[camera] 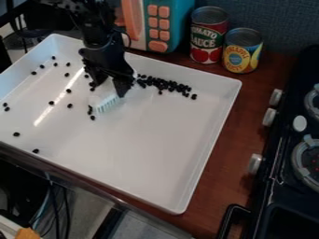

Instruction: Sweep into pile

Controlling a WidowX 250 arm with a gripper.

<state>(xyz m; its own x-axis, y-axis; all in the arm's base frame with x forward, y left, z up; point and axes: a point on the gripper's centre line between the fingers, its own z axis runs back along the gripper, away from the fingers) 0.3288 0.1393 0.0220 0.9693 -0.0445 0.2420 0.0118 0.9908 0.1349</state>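
Note:
The black gripper (109, 87) hangs over the upper middle of the white tray (137, 156), shut on a pale brush (107, 99) whose light bristles face down and to the right, low at the tray floor. To the right of the gripper lies a dense band of small black pieces (167, 85) along the tray's back side. A few pieces (91, 111) are close to the brush's left side. Other single pieces (52, 102) are scattered over the left part of the tray, one near its front left edge (35, 151).
Behind the tray stand a teal and white toy microwave (167, 23), a red tomato can (208, 35) and a yellow-blue pineapple can (242, 50). A black stove (293, 140) with pale knobs is at the right, beyond a strip of brown counter (240, 140).

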